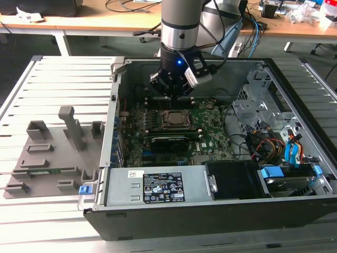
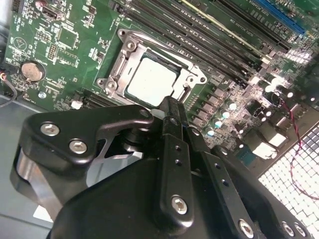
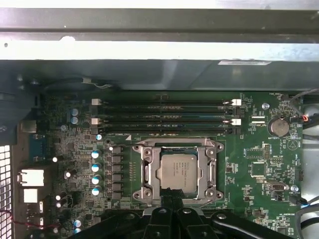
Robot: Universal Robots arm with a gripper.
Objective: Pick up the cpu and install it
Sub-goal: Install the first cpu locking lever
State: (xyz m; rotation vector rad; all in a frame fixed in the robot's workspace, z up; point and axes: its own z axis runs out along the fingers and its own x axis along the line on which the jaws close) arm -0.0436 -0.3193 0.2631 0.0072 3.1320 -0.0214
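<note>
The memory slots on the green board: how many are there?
4 memory slots, long and parallel, lie side by side between the socket frame holding the cpu and the case wall. None seems hidden.

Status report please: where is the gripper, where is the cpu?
Gripper shut, empty, above motherboard. Cpu seated in socket frame, apart from gripper. Nothing lies on cpu.

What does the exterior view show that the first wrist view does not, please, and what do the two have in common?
Exterior view alone: the open computer case standing on a slatted table, a grey fixture with blocks and posts at the exterior view's left, the power supply, and the arm above the board.

First wrist view alone: the memory slots and the coin battery seen close.

Both: the green motherboard with the cpu lying in its socket frame, and the claw above it.
</note>
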